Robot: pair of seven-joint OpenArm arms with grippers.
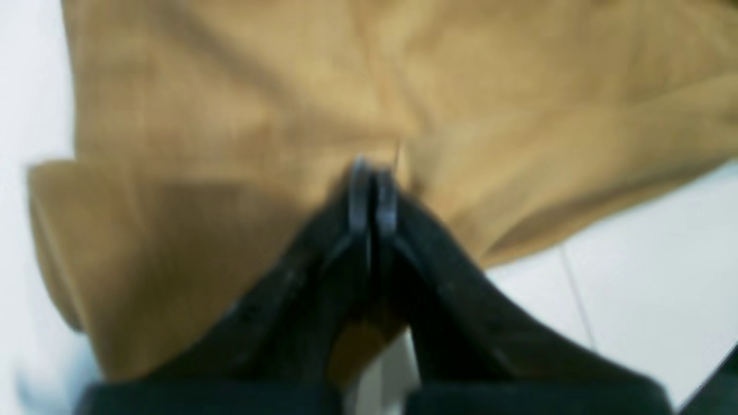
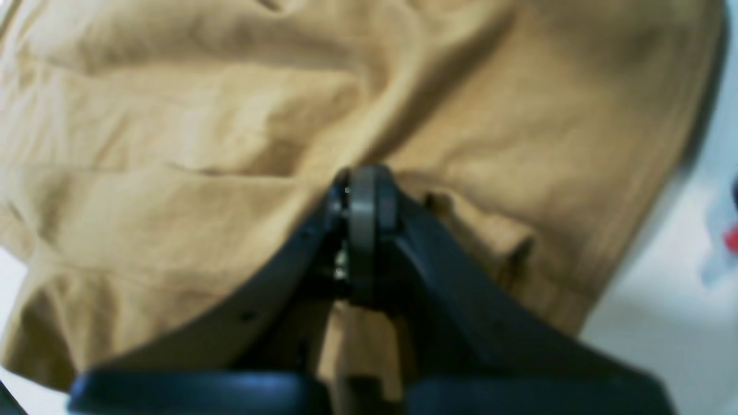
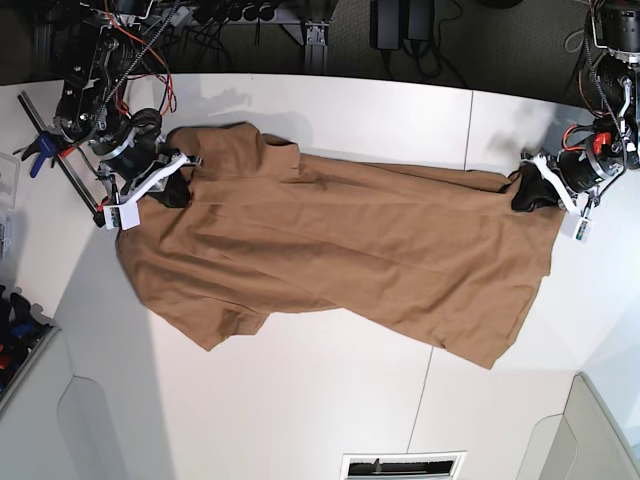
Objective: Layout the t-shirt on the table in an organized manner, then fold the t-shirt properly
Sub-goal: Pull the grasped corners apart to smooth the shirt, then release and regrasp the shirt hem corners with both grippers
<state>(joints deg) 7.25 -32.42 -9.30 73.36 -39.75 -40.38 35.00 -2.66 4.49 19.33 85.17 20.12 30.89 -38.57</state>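
Across the table (image 3: 330, 110), the t-shirt (image 3: 340, 250) lies stretched between the left gripper (image 3: 528, 190) and right gripper (image 3: 178, 190), each clamped on its fabric.

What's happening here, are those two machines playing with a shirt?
Two robot arms are stretching a tan t-shirt across a white table. The right gripper is pinching one end and the left gripper the other. The shirt is spread lengthwise but wrinkled, and no fold has been made yet.
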